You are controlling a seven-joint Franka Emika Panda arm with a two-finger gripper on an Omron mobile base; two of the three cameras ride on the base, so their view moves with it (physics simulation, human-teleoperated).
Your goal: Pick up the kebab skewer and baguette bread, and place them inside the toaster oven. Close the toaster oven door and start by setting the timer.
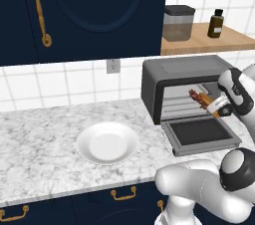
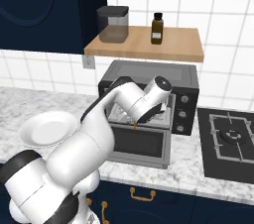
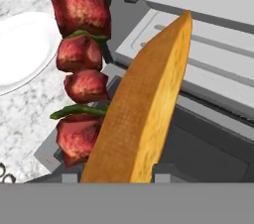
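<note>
A: Gripper [image 1: 217, 107] at the mouth of the toaster oven [image 1: 187, 72], just above the dropped toaster oven door [image 1: 201, 132]. Pinching what?

B: Baguette bread [image 3: 144, 104] for certain: clamped low between the tips, long axis running straight out ahead toward the oven cavity. Kebab skewer [image 3: 81, 69] alongside it, parallel, red chunks and green bits stacked along the same line.

A: Skewer gripped too, or only leaning on the loaf?

B: Hard to tell; base of the stick hidden at the bottom of the hand view. Probably carried in the same pinch, given how it hangs in the air beside the bread. Jaws narrowed, not fully pressed together.

A: Both items clear of the rack?

B: Not yet on it. From the left base view, skewer tip poking in past the opening, over the wire rack [image 1: 182, 104]; loaf end a little behind. In the right base view, only an orange sliver under the wrist, over the door glass.

A: So the relation that counts?

B: Cavity dead ahead of the gripper along the food's own long axis, rack slightly below. Straight push inward, then a lowering and a release, would seem enough. Risk: ends catching the door frame if tilted.

A: Anything else nearby?

B: White plate [image 1: 107, 143] bare, well to the left on the bench. Knobs [image 2: 184, 113] on the oven's right side untouched, door still down.
</note>
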